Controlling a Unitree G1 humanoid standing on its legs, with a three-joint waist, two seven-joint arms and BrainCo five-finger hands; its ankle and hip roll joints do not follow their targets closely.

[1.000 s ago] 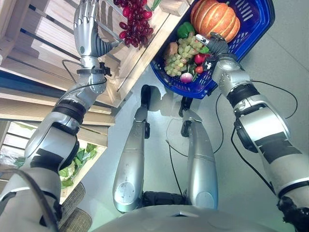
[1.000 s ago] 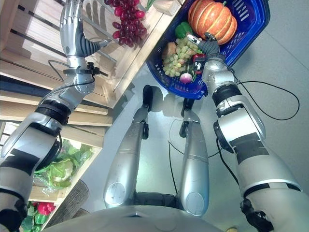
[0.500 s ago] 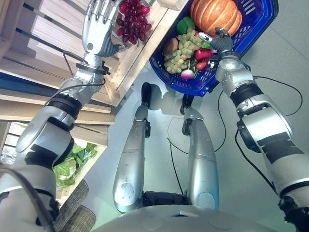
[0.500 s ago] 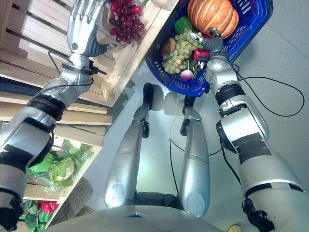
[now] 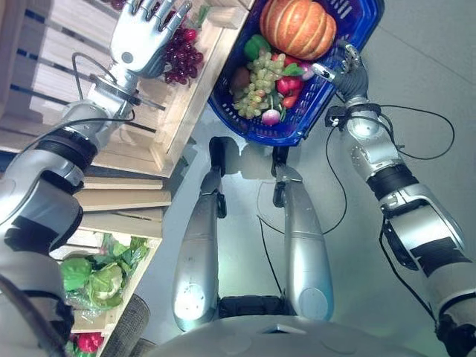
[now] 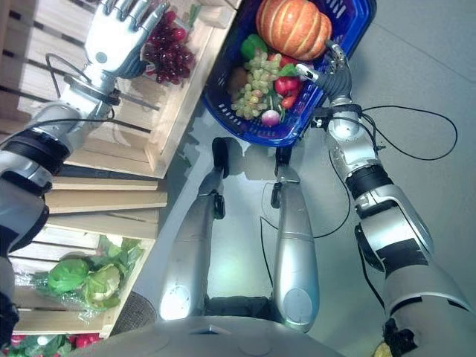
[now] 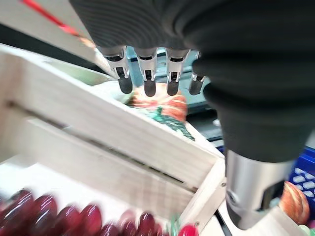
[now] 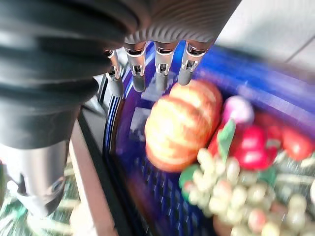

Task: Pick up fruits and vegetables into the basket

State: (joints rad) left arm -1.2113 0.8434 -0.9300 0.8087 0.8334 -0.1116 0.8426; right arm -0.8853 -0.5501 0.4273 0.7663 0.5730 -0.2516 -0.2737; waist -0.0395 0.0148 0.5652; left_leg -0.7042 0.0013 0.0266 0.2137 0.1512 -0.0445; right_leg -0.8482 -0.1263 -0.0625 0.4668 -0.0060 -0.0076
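A bunch of red grapes (image 5: 178, 56) lies in a wooden crate (image 5: 175, 126) on the shelf at the upper left. My left hand (image 5: 136, 41) hovers open right beside the bunch, fingers straight and spread over its far end, holding nothing. The left wrist view has the grapes (image 7: 74, 219) below the fingers. A blue basket (image 5: 297, 137) at the top middle holds a pumpkin (image 5: 297, 26), green grapes (image 5: 256, 78), red peppers (image 5: 288, 85) and a radish (image 5: 271, 117). My right hand (image 5: 348, 63) is open at the basket's right rim, empty.
Wooden shelf boards step down on the left below the crate. A lower shelf holds green cabbages (image 5: 104, 279) and something red (image 5: 89, 341). Grey floor stretches to the right of the basket.
The view has shifted. My left hand has come closer to the red grapes. My right hand has drawn back from over the basket's contents to its right rim.
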